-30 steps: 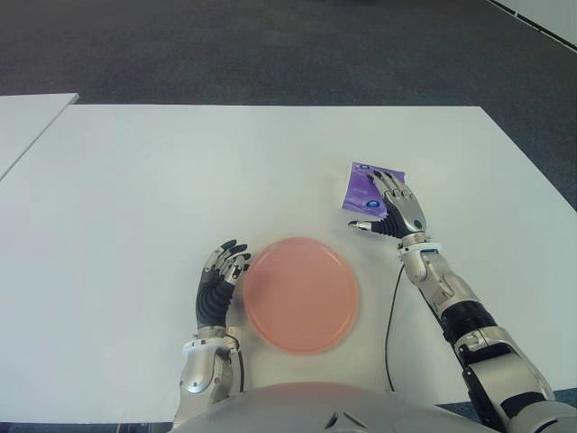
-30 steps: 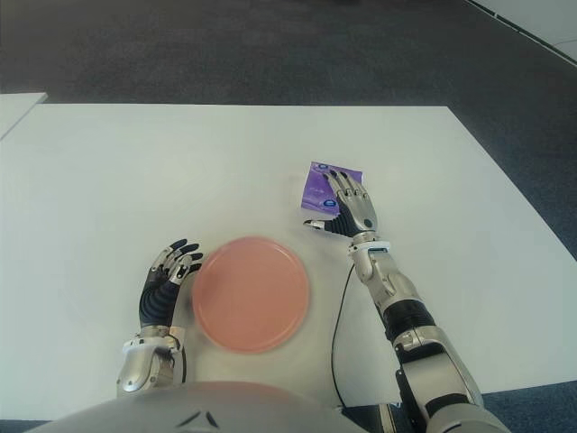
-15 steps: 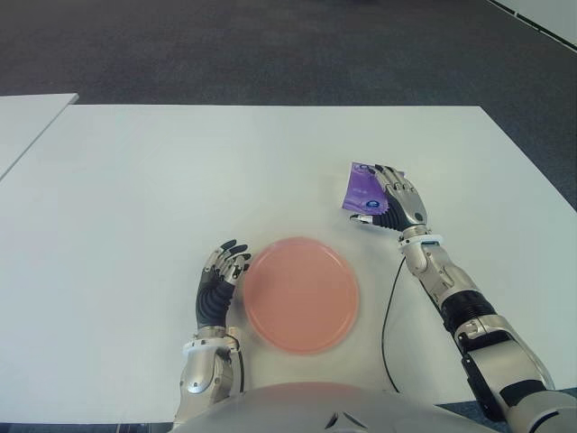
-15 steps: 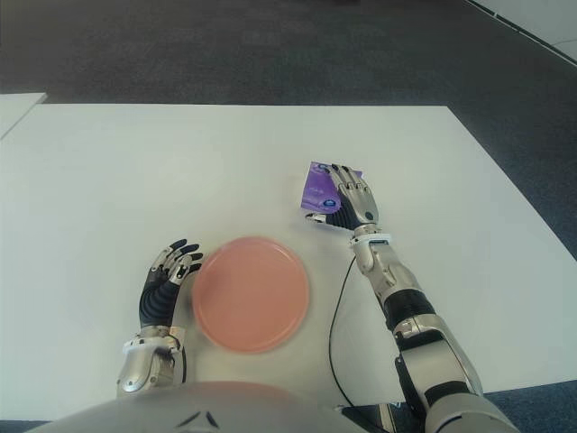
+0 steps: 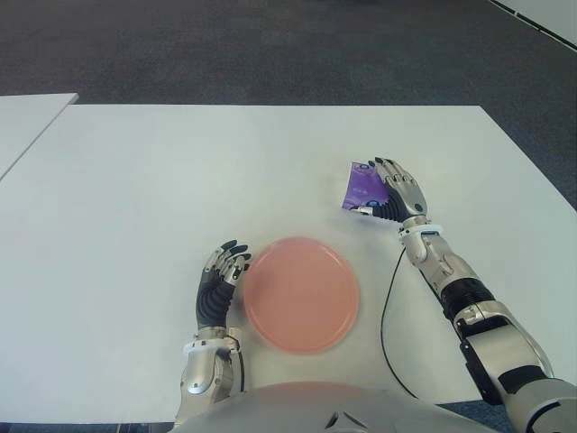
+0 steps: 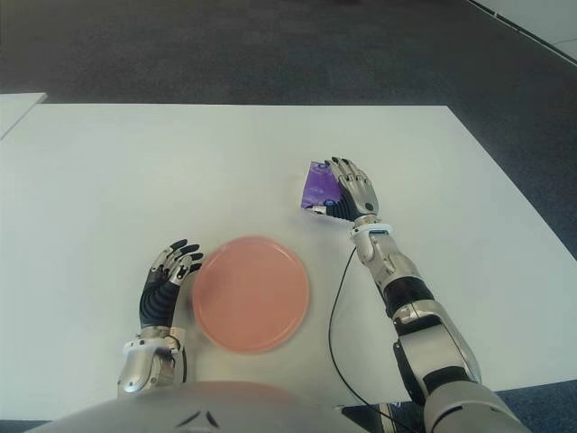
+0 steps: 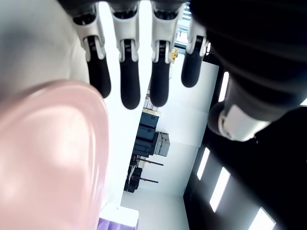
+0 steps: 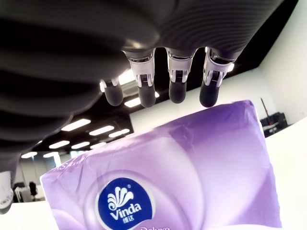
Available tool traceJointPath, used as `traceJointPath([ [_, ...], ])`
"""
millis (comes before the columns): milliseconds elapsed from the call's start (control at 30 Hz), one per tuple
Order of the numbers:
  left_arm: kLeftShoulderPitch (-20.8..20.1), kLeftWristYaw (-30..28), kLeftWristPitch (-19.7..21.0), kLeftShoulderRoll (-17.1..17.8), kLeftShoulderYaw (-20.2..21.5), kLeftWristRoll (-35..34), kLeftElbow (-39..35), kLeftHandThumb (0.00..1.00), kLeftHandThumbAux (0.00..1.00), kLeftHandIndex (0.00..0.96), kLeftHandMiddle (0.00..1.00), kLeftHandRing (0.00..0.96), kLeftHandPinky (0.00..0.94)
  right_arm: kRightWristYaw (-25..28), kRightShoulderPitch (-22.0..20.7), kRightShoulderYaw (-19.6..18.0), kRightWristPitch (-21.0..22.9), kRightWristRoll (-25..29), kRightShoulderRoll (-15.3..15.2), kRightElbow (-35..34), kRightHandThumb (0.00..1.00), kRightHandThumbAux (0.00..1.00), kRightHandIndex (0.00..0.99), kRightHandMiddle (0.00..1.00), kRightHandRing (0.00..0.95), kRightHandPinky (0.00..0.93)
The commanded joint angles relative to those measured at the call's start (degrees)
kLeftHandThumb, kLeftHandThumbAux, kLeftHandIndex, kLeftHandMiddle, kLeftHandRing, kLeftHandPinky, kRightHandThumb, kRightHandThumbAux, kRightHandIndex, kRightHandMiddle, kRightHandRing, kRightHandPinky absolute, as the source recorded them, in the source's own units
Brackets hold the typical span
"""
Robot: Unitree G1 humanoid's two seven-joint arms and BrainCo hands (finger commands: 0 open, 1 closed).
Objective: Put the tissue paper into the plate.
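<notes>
White tabletop [image 5: 162, 180] spans most of the head views; its far edge meets dark carpet [image 5: 270, 45], and its right edge slants close past the right arm. A second white surface [image 5: 27, 126] shows at far left, split off by a narrow gap. Pink plate [image 5: 302, 293] sits near the front edge, just ahead of the robot's torso. Left hand [image 5: 219, 281] shows just beside the plate's left rim, fingers loosely extended and holding nothing; whether it touches the rim cannot be told. In the left wrist view the fingertips [image 7: 129, 93] hang just beside the pale pink rim. Purple tissue pack [image 5: 362, 187] lies on the tabletop beyond and to the right of the plate, well apart from it, with bare white surface between the two. Right hand [image 5: 395, 192] is draped over the pack's right side, covering part of it, thumb at the near edge. Right wrist view: tissue pack [image 8: 168, 182], branded Vinda, fills the lower view under the palm, with four fingertips [image 8: 176, 91] reaching past its far edge, bent only slightly and not clamped round it; no firm hold visible. Black cable [image 5: 388, 307] runs along the right forearm. Wide bare tabletop lies left and beyond the plate.
</notes>
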Motion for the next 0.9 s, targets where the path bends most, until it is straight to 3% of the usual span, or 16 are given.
traceJointPath([
  [33,-0.5,0.7,1.6,-2.5,-0.2,0.5,2.3,0.289,0.622,0.264,0.328,0.347,0.357,-0.6,-1.4,1.0,-1.0,0.4,-0.3,2.2,0.347,0.493,0.0,0.001,0.0,0.002],
  [467,-0.8,1.1,2.0,-3.1,-0.5,0.4,2.5,0.305,0.629,0.264,0.323,0.346,0.358,-1.7,-4.5,2.2,-2.3,0.7,-0.6,6.8,0.359,0.496,0.0,0.0,0.0,0.025],
  [900,-1.0,1.4,1.2,-3.0,-0.5,0.8,3.0,0.257,0.611,0.25,0.31,0.342,0.354,-1.2,-7.5,3.3,-2.7,1.0,-0.3,10.9,0.372,0.496,0.0,0.0,0.0,0.026],
])
